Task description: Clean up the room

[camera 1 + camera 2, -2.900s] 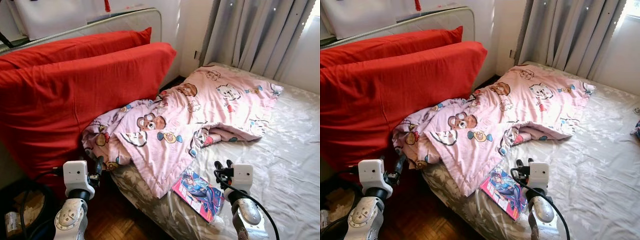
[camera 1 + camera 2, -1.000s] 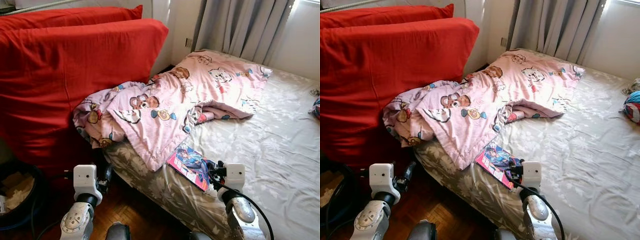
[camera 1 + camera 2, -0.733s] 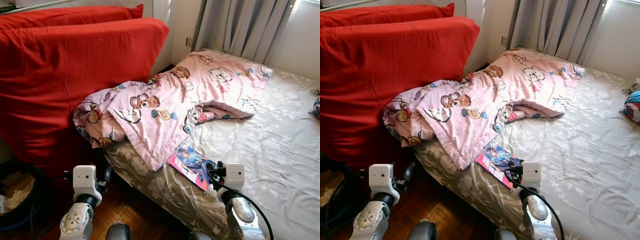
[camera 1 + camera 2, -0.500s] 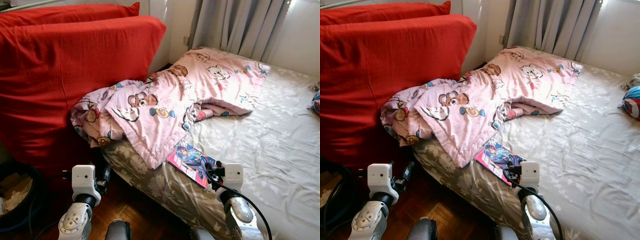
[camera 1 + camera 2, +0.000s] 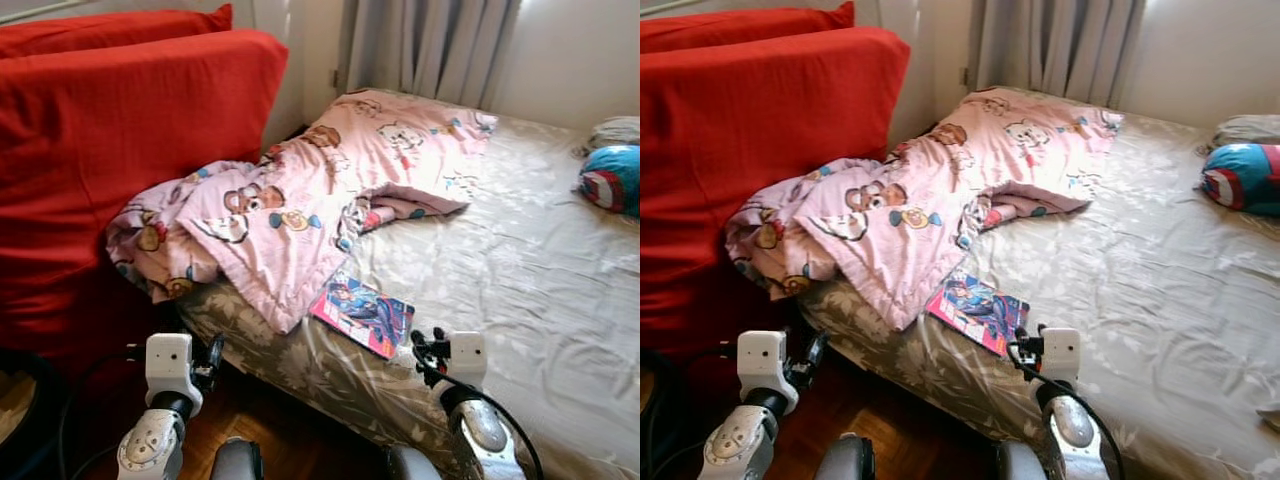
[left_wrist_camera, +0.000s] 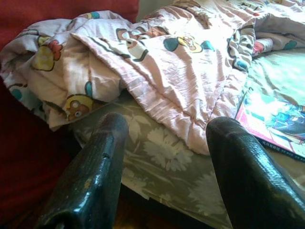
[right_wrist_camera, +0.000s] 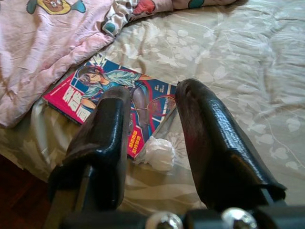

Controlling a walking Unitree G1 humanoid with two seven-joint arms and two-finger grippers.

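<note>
A pink and blue comic book (image 5: 362, 311) lies flat on the bed's near edge, just beside the hem of a rumpled pink cartoon blanket (image 5: 290, 215). My right gripper (image 7: 152, 90) hovers low over the book's near corner, open, with nothing between its fingers. A crumpled white tissue (image 7: 155, 153) lies on the sheet beside the book, under that gripper. My left gripper (image 6: 167, 124) is open and empty, held low off the bed's corner and pointing at the hanging blanket. A round blue and red cushion (image 5: 610, 178) rests at the far right of the bed.
The bed (image 5: 540, 280) has a grey floral sheet. Big red pillows (image 5: 120, 130) stand against its left side. Grey curtains (image 5: 430, 45) hang behind. Dark wooden floor (image 5: 290, 430) shows below the bed's edge, with a black basket (image 5: 20, 400) at the far left.
The camera has swung to the right, so the blue and red cushion has come further into view. Both arms have moved lower and both grippers stay open.
</note>
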